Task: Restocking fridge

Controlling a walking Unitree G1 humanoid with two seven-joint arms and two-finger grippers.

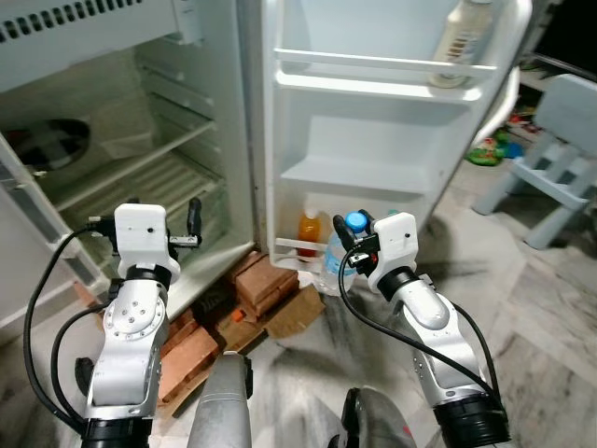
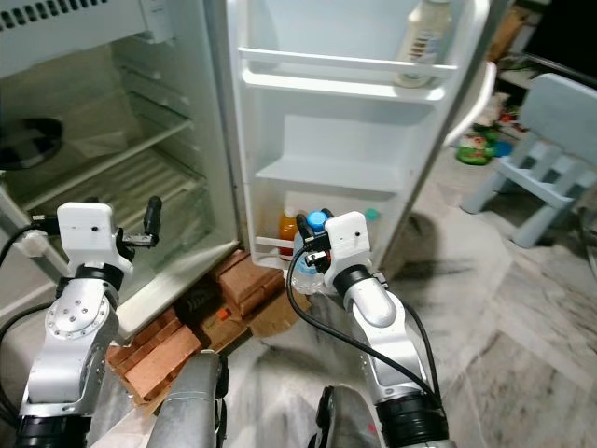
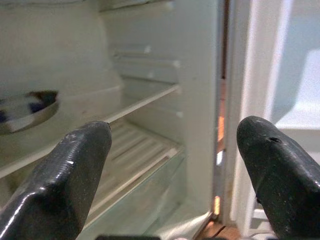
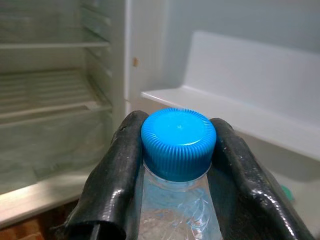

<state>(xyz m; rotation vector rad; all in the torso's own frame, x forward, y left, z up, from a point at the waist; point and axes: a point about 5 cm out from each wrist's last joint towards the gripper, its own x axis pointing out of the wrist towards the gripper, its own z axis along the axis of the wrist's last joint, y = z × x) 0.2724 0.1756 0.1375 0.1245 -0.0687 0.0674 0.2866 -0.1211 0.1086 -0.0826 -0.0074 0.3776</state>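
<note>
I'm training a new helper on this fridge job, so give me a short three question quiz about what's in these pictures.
1. True or false: the right gripper is shut on a water bottle with a blue cap.
2. Which door shelf holds the white bottle? A) top B) middle C) bottom
3. What small bottle stands in the bottom door shelf?

Key
1. True: both fingers press the bottle's neck.
2. A, the top shelf.
3. The orange bottle, beside the water bottle.

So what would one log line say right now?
right claw: grips water bottle by fridge door | left claw: open, empty
</note>
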